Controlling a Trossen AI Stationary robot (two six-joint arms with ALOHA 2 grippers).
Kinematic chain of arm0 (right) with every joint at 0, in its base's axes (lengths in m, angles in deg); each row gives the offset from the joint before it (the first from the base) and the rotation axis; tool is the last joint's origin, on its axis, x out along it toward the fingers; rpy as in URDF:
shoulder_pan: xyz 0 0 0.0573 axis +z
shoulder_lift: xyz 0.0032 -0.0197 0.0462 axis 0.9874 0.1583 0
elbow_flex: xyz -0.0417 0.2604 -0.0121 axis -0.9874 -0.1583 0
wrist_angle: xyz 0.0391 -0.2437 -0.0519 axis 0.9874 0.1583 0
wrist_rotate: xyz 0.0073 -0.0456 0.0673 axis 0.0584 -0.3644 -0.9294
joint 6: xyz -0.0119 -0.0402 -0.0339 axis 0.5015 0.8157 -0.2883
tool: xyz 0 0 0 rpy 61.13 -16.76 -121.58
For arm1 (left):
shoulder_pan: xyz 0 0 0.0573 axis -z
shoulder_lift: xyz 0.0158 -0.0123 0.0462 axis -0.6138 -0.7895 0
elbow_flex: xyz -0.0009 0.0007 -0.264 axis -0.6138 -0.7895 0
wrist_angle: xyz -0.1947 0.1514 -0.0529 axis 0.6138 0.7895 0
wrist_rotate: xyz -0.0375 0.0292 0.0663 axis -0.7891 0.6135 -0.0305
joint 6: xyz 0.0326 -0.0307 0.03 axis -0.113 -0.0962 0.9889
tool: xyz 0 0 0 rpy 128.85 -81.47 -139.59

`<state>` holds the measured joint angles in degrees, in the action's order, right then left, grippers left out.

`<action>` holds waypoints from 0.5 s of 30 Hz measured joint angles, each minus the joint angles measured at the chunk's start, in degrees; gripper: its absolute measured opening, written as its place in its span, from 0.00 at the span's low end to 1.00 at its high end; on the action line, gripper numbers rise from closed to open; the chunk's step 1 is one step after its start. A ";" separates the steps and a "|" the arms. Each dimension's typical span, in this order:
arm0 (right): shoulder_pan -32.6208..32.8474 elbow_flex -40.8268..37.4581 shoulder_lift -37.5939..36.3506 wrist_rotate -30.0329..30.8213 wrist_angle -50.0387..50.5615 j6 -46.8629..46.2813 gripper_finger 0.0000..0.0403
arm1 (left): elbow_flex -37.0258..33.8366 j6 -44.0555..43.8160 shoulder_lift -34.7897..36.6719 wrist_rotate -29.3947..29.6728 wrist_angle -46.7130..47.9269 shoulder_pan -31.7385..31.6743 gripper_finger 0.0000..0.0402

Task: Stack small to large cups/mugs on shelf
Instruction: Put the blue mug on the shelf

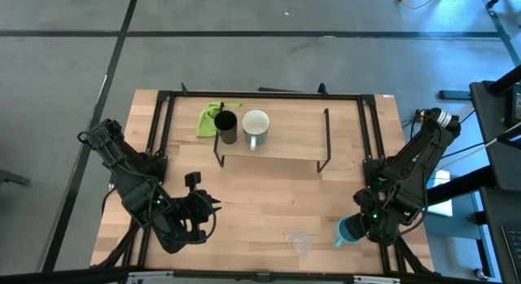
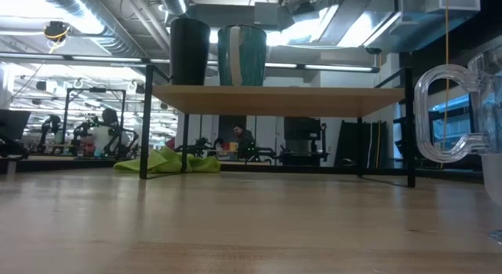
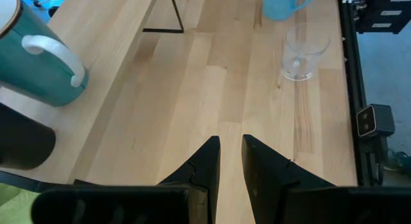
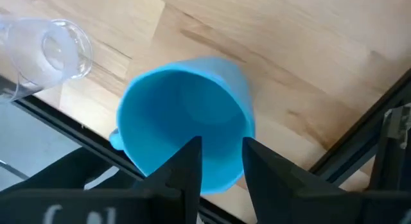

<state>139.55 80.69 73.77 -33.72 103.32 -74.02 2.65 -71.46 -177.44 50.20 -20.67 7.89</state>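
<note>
blue mug [image 4: 186,131] below right jaws, seen by high and wrist views; left jaws slightly apart, empty.

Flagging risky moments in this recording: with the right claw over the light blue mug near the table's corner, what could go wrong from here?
1. If the right claw pinches only one wall of the light blue handled mug, it may tilt or slip when lifted.
2. The clear transparent cup stands close beside that mug; a swing could knock it over.
3. The black cup and white-rimmed handled mug already crowd one end of the low light-wood shelf, so placing next to them could bump them.
</note>
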 joint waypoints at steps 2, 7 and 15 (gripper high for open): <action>0.00 0.00 0.02 0.00 0.15 0.12 0.28 | 0.00 0.02 0.00 0.00 0.01 0.00 0.15; 0.00 0.00 0.02 -0.84 3.57 0.17 0.28 | 0.00 0.03 0.00 0.00 0.02 0.00 0.15; 0.02 0.00 0.02 -2.01 2.47 0.21 0.28 | 0.00 0.02 0.00 0.00 0.03 0.00 0.15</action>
<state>139.57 80.69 73.79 -35.73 105.80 -73.81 2.65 -71.44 -177.44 50.20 -20.64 7.89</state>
